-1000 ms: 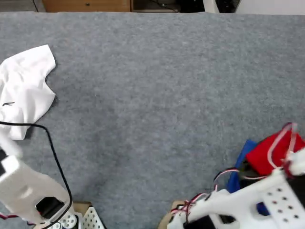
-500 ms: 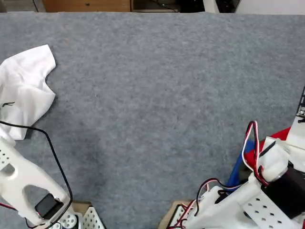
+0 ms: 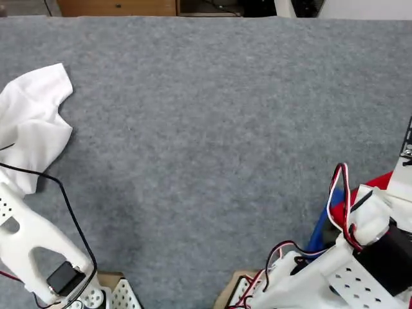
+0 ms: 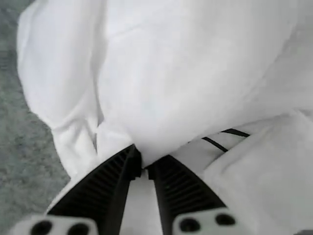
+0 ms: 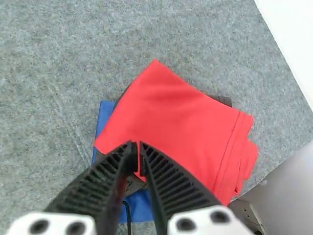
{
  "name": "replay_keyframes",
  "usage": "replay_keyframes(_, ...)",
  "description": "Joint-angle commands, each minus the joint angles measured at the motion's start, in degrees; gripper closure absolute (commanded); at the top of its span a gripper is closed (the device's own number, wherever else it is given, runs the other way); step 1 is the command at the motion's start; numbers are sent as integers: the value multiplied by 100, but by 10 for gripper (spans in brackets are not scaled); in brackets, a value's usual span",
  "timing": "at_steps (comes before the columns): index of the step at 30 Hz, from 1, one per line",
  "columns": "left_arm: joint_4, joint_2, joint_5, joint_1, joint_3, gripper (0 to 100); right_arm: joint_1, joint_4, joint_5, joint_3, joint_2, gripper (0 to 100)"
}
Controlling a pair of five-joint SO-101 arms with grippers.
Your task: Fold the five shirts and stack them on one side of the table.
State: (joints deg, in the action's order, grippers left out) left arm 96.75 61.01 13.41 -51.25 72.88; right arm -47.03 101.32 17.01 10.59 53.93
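A crumpled white shirt [image 3: 33,122] lies at the table's left edge. In the left wrist view my left gripper [image 4: 144,168] is shut on a fold of this white shirt [image 4: 186,83], with cloth bunched around the black fingers [image 4: 107,191]. At the table's right edge a folded red shirt [image 5: 186,127] tops a stack with a dark shirt [image 5: 224,101] and a blue shirt [image 5: 105,115] under it. My right gripper [image 5: 136,148] hangs over the red shirt's near edge, shut, nothing between its fingers. From above, the right arm [image 3: 360,257] covers most of that stack [image 3: 386,180].
Grey felt [image 3: 212,129] covers the whole table. A black cable [image 3: 71,206] trails from the left arm [image 3: 29,251] across the front left. Red and white wires [image 3: 341,193] loop off the right arm. The table's right edge [image 5: 279,44] runs close to the stack.
The right arm swung over the red shirt a second ago and has since held still. The left arm shifted at the left edge, and the white shirt's near part drew leftward.
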Motion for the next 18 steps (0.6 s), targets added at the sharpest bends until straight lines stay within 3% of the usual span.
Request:
replay_keyframes(1, 422, -101, -202, 105, 1213, 980, 101, 70, -44, -154, 57, 983)
replay_keyframes(5, 422, -409, -413, 246, 1600, 980, 101, 70, -35, -154, 57, 983)
replay_keyframes(9, 422, -1007, -422, 686, 1055, 980, 110, 70, -35, -154, 31, 983)
replay_keyframes(14, 422, -2290, -826, 1618, -466, 980, 110, 62, -35, -145, 22, 983)
replay_keyframes(18, 422, -3591, -1055, 2822, -2242, 980, 110, 62, -26, -145, 22, 983)
